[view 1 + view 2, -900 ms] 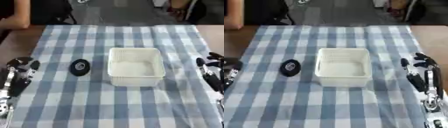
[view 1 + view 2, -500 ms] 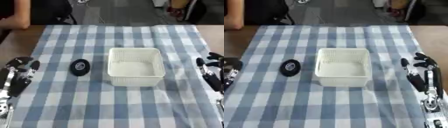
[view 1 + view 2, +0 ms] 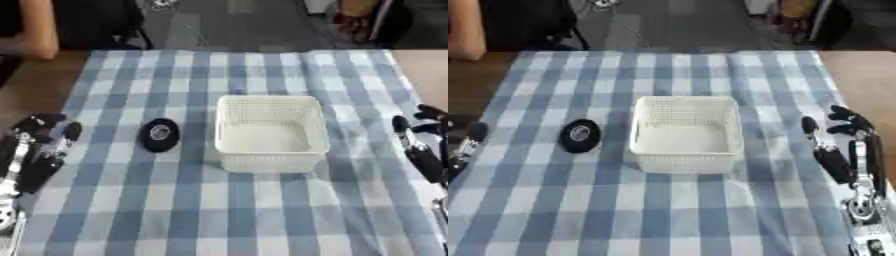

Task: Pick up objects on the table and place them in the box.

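A white mesh box (image 3: 269, 133) stands in the middle of the blue checked table, with nothing visible inside it. Just left of it lies a black round object (image 3: 160, 135) with a pale centre. My left hand (image 3: 39, 152) rests at the table's left edge, fingers relaxed and holding nothing, well left of the black object. At the right edge my right hand (image 3: 846, 147) rests the same way, fingers up and open, some way right of the box.
The checked cloth (image 3: 262, 210) covers the table; bare wood shows at its left (image 3: 35, 90) and right sides. A person's arm (image 3: 35, 30) shows at the far left corner, off the cloth. Dark furniture stands beyond the far edge.
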You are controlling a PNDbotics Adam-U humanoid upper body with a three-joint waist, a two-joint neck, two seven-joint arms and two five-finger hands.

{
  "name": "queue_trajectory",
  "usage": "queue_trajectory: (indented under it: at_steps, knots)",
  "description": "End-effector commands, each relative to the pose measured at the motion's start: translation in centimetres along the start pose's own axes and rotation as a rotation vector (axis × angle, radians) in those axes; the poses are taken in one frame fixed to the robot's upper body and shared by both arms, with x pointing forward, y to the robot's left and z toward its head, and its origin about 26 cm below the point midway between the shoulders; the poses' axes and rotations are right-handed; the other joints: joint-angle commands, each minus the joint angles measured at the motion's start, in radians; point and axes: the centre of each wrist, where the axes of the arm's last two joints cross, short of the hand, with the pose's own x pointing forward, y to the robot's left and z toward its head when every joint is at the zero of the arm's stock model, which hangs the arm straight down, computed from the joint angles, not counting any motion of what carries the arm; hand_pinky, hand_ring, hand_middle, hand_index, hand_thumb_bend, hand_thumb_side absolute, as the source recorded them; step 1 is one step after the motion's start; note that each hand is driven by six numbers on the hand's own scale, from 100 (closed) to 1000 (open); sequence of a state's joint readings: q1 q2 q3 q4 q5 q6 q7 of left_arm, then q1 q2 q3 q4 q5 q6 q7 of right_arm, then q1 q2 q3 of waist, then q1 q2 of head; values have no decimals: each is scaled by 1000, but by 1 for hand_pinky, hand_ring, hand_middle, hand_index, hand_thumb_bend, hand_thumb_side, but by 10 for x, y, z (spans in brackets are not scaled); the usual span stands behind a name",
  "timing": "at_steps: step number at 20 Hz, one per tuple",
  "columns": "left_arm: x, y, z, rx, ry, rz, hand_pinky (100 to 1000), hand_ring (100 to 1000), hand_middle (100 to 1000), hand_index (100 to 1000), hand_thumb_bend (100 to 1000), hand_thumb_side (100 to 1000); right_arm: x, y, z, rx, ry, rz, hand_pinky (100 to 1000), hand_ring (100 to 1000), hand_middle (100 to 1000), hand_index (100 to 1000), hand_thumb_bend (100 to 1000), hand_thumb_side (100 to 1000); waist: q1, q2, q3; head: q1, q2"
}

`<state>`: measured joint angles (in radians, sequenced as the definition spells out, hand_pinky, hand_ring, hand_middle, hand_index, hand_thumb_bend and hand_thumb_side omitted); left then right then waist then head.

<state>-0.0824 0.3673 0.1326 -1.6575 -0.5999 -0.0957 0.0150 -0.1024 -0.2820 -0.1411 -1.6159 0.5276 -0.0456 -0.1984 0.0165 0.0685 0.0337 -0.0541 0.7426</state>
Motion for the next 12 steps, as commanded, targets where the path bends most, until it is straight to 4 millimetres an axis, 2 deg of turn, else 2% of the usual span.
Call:
queue_trajectory:
  at_steps: [1, 6, 12]
  knots:
    - [9, 22, -10, -31, -85, -134, 705, 777, 780, 820, 1000, 934, 3, -7, -5, -9, -25, 17, 773, 610, 688, 834, 591, 798, 2, -10, -2, 3, -9]
    - [20, 34, -20, -111, -180, -299, 713, 780, 778, 825, 1000, 933, 3, -6, -5, -5, -26, 17, 773, 610, 688, 833, 591, 799, 4, -12, -8, 6, -9]
    - [23, 37, -24, -133, -205, -330, 715, 781, 778, 828, 1000, 935, 3, -6, -5, -4, -26, 18, 773, 610, 688, 834, 591, 799, 5, -12, -12, 6, -8]
